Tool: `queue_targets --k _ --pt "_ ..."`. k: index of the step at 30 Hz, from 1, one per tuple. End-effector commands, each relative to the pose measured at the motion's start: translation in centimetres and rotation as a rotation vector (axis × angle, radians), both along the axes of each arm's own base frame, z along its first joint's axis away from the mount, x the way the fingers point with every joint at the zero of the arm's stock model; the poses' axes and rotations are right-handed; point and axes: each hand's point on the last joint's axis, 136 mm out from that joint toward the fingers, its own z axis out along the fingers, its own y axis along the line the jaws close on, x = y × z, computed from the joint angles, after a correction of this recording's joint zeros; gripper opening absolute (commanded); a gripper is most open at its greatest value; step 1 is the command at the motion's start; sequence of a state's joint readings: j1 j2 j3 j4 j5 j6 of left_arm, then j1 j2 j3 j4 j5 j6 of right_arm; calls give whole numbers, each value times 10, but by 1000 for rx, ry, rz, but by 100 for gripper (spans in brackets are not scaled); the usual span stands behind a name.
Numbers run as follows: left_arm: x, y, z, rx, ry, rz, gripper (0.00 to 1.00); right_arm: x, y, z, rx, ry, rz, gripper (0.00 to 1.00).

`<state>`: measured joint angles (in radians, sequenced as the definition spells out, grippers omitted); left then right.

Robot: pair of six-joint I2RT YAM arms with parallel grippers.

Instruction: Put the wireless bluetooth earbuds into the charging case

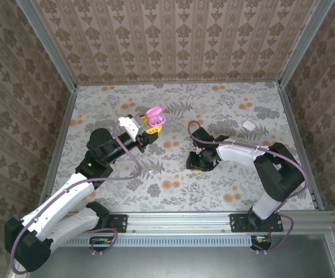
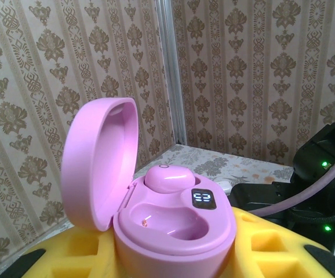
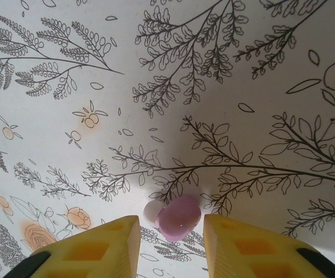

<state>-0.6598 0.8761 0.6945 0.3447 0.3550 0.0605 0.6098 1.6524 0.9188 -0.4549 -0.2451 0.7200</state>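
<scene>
The pink charging case (image 1: pixel 155 117) is held above the table's back left with its lid open, and my left gripper (image 1: pixel 150 128) is shut on it. In the left wrist view the case (image 2: pixel 173 231) sits between the yellow fingers (image 2: pixel 272 243). One pink earbud (image 2: pixel 168 177) is seated in the far slot, the near slot (image 2: pixel 167 215) is bare, and a small display (image 2: pixel 203 198) is lit. The other earbud (image 3: pixel 179 217), pink with a white tip, lies on the tablecloth. My right gripper (image 3: pixel 170 227) stands open just above it, one finger on each side, not touching. That gripper (image 1: pixel 197 162) points down at mid-table.
A small white object (image 1: pixel 248 124) lies on the floral cloth at the right back. Aluminium frame rails (image 1: pixel 60 142) and wallpapered walls close in the table on three sides. My right arm (image 2: pixel 321 191) shows behind the case in the left wrist view.
</scene>
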Motion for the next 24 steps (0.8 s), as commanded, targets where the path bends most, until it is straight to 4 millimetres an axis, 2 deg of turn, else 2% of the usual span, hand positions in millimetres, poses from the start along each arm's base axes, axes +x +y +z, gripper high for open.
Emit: queue_targets --k 1,16,24 --pt "-4 1 21 -42 -43 -13 34 -14 -3 -9 -24 63 -1 36" --pt "-3 0 22 -43 -39 -14 34 -12 0 -22 -53 73 9 33" --pt "-2 -2 22 -44 -36 -19 34 -1 3 -18 -81 48 26 32"
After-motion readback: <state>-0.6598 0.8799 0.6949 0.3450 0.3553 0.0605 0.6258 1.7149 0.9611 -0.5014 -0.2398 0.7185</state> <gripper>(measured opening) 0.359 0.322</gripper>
